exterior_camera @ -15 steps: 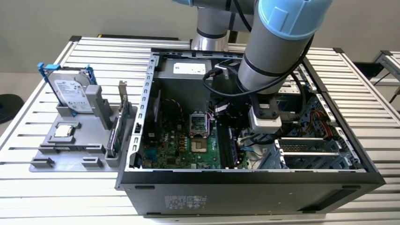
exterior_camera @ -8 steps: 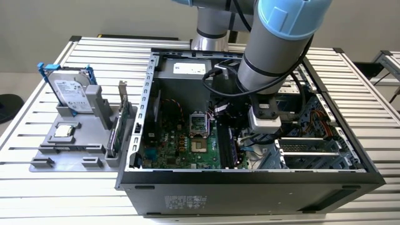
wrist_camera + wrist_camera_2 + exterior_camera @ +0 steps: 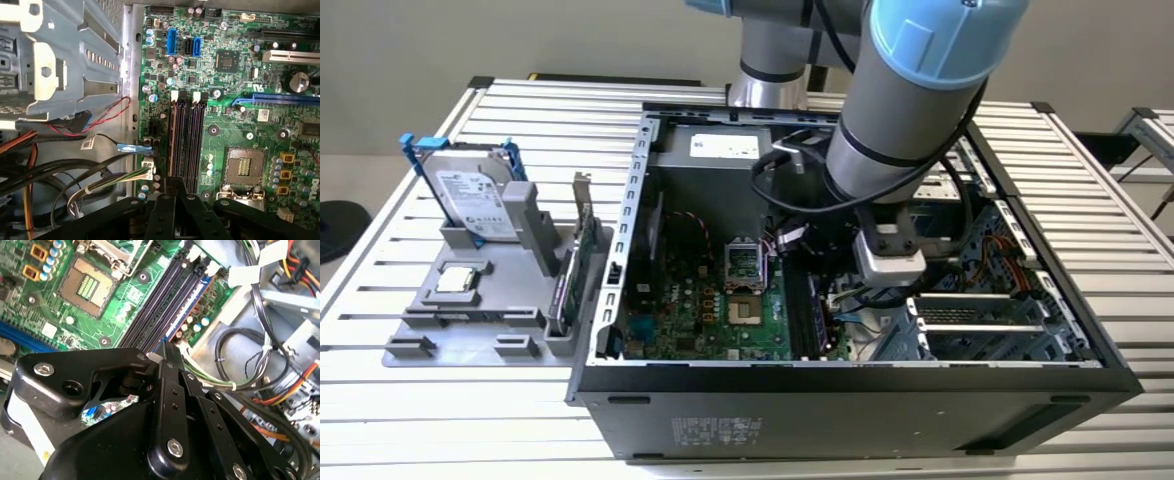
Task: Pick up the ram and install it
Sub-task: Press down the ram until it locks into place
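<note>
Black fingers [image 3: 172, 390] of the gripper [image 3: 169, 351] are pressed together with nothing visible between them, hanging just above the dark memory slots [image 3: 165, 300] of the green motherboard [image 3: 235, 80] in both wrist views. In the exterior view the gripper [image 3: 857, 303] sits low inside the open computer case [image 3: 854, 420], right of centre. Well apart, at the exterior view's left, an expansion card stands on edge in a grey holder [image 3: 454, 345] beside a hard drive [image 3: 470, 195].
</note>
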`<action>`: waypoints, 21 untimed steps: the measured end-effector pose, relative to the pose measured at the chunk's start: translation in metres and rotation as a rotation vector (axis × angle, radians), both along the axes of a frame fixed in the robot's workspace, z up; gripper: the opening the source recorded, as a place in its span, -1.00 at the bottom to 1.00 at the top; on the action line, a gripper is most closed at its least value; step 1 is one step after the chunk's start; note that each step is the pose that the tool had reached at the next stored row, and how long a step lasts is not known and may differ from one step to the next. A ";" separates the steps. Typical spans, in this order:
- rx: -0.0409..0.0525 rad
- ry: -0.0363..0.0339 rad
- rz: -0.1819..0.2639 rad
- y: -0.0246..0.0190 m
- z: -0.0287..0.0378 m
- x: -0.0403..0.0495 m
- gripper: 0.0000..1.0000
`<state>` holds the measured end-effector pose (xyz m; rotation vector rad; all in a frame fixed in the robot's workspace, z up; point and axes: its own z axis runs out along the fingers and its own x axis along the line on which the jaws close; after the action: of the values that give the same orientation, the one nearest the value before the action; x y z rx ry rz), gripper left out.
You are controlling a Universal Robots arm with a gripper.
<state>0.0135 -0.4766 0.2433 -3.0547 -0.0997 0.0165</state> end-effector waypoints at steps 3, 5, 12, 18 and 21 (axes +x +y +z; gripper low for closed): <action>-0.0004 0.0000 0.054 0.0000 -0.0004 0.0000 -1.00; 0.0002 0.0000 0.090 0.0000 -0.0010 0.0000 -1.00; 0.0025 -0.0001 0.216 0.0000 -0.0010 0.0000 -1.00; 0.0028 0.0000 0.325 0.0000 -0.0011 0.0000 -1.00; 0.0031 0.0000 0.380 0.0000 -0.0011 0.0000 -1.00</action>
<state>0.0135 -0.4766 0.2423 -2.9811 -0.6753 0.0407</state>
